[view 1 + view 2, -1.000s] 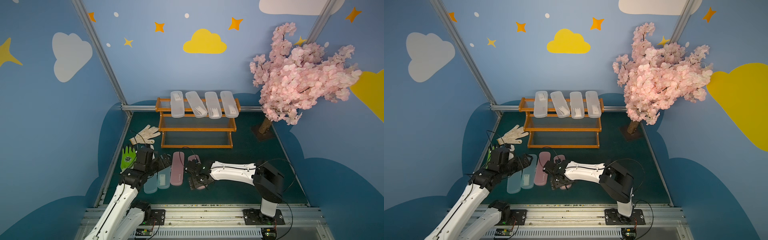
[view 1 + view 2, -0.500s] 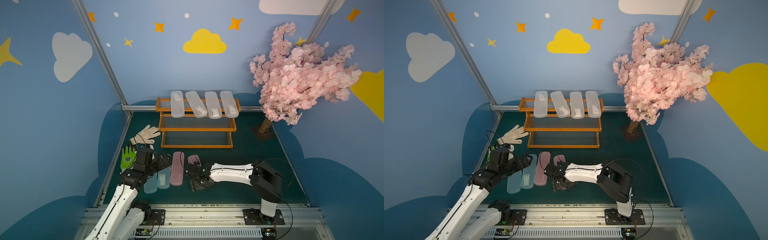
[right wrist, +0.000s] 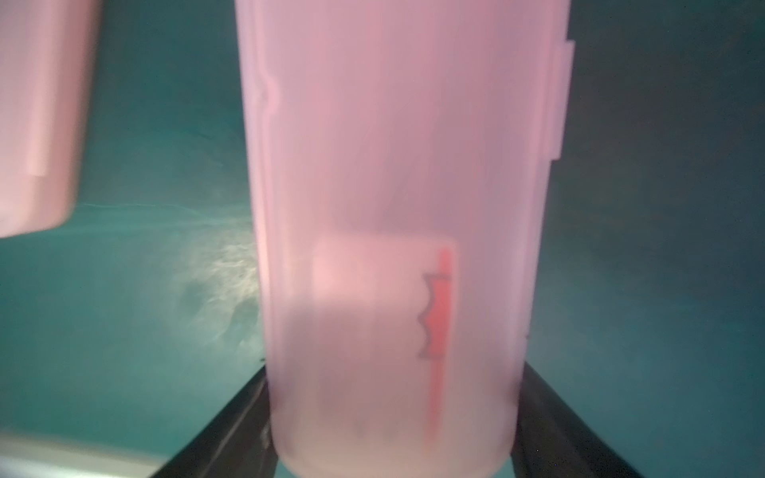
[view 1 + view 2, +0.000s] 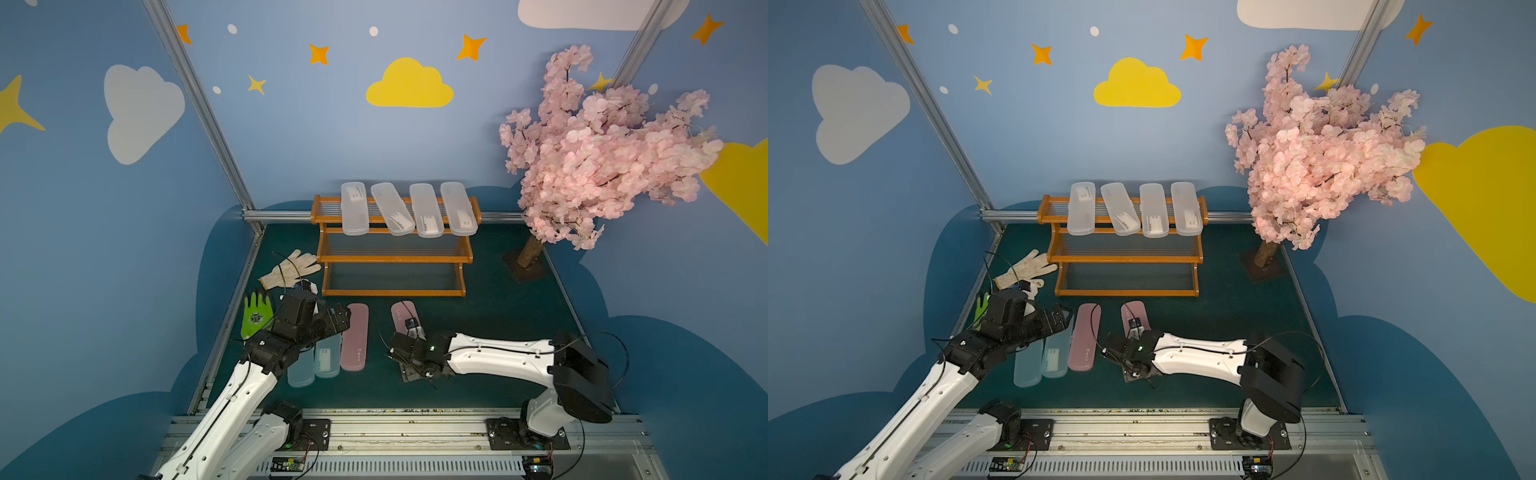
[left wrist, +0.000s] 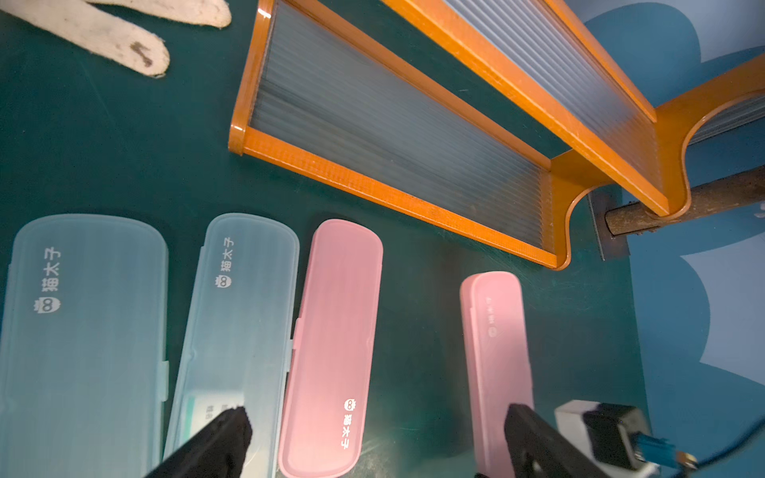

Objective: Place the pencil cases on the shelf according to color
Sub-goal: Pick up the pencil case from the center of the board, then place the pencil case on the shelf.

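Note:
The orange-brown shelf (image 4: 392, 259) (image 4: 1125, 259) (image 5: 393, 190) stands at the back, with several frosted clear pencil cases (image 4: 353, 208) (image 4: 1081, 208) across its top tier. Its lower tiers are bare. Two light blue cases (image 4: 328, 361) (image 4: 1027, 370) (image 5: 82, 351) and a pink case (image 4: 355, 336) (image 4: 1086, 336) (image 5: 335, 331) lie side by side on the green floor. My left gripper (image 4: 338, 320) (image 4: 1059, 318) (image 5: 376, 430) hovers open above them. A second pink case (image 4: 403, 316) (image 4: 1133, 313) (image 5: 494, 351) (image 3: 393, 207) lies to their right; my right gripper (image 4: 411, 365) (image 4: 1136, 368) (image 3: 393, 434) is shut on its near end, which it hides in both top views.
A white glove (image 4: 291, 268) (image 5: 124, 37) and a green glove (image 4: 257, 313) lie left of the shelf, by the left wall rail. A pink blossom tree (image 4: 602, 158) on a dark base (image 4: 525, 266) stands at the back right. Metal rails (image 4: 395, 432) run along the front.
The right gripper's jaws have come in from wide open onto the sides of the right pink case. The left arm has hardly moved.

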Action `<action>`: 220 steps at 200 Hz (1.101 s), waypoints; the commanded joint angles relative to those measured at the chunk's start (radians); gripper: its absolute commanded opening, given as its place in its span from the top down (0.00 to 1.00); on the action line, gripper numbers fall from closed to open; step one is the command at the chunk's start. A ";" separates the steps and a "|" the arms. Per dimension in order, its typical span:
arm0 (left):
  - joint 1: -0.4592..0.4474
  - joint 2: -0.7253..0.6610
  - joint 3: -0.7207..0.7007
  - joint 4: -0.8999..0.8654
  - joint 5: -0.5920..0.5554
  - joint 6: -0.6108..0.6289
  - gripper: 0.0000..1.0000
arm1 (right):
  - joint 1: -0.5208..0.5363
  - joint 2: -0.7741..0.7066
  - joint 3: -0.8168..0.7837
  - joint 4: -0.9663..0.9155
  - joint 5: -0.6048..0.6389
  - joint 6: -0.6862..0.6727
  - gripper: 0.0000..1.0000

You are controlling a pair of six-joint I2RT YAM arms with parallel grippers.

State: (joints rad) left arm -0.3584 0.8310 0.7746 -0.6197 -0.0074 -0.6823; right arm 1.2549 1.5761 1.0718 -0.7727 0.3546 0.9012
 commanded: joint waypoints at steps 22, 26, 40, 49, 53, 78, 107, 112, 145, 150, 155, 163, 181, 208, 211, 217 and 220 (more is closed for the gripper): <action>-0.027 0.008 0.040 0.059 -0.046 -0.026 0.00 | -0.003 -0.197 0.035 -0.181 0.154 -0.003 0.31; -0.029 0.009 0.041 0.064 -0.045 -0.028 0.00 | -0.003 -0.212 0.033 -0.180 0.175 0.006 0.31; -0.031 0.021 0.053 0.078 -0.046 -0.031 0.00 | -0.010 -0.249 0.043 -0.170 0.212 -0.022 0.30; -0.034 0.031 0.062 0.082 -0.046 -0.031 0.00 | -0.023 -0.264 0.059 -0.169 0.216 -0.049 0.30; -0.034 0.035 0.065 0.084 -0.046 -0.029 0.00 | -0.033 -0.267 0.068 -0.169 0.212 -0.063 0.29; -0.037 0.061 0.083 0.095 -0.043 -0.016 0.00 | -0.126 -0.259 0.121 -0.141 0.115 -0.149 0.26; -0.039 0.071 0.092 0.108 -0.035 -0.010 0.00 | -0.193 -0.210 0.174 -0.082 0.051 -0.206 0.26; -0.040 0.069 0.092 0.111 -0.034 -0.008 0.00 | -0.204 -0.197 0.188 -0.077 0.045 -0.212 0.26; -0.041 0.072 0.098 0.122 -0.041 0.006 0.00 | -0.288 -0.116 0.274 -0.060 0.003 -0.248 0.26; -0.042 0.074 0.098 0.122 -0.041 0.010 0.00 | -0.304 -0.102 0.288 -0.057 -0.013 -0.255 0.26; -0.041 0.075 0.097 0.125 -0.041 0.013 0.00 | -0.318 -0.087 0.301 -0.053 -0.025 -0.261 0.26; -0.041 0.081 0.098 0.128 -0.040 0.017 0.00 | -0.338 -0.063 0.324 -0.053 -0.040 -0.270 0.26; -0.041 0.095 0.099 0.133 -0.037 0.022 0.00 | -0.373 -0.015 0.373 -0.053 -0.051 -0.288 0.26; -0.041 0.111 0.087 0.152 -0.038 0.032 0.00 | -0.429 0.045 0.417 -0.047 -0.055 -0.288 0.26; -0.041 0.112 0.083 0.159 -0.039 0.035 0.00 | -0.434 0.053 0.420 -0.045 -0.055 -0.287 0.26; -0.042 0.115 0.071 0.174 -0.041 0.038 0.00 | -0.446 0.067 0.426 -0.042 -0.056 -0.288 0.26; -0.041 0.116 0.066 0.181 -0.041 0.038 0.00 | -0.450 0.074 0.431 -0.041 -0.058 -0.288 0.26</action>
State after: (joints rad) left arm -0.3958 0.9401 0.8436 -0.4961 -0.0414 -0.6739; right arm 0.8394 1.6100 1.4582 -0.8379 0.3058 0.6292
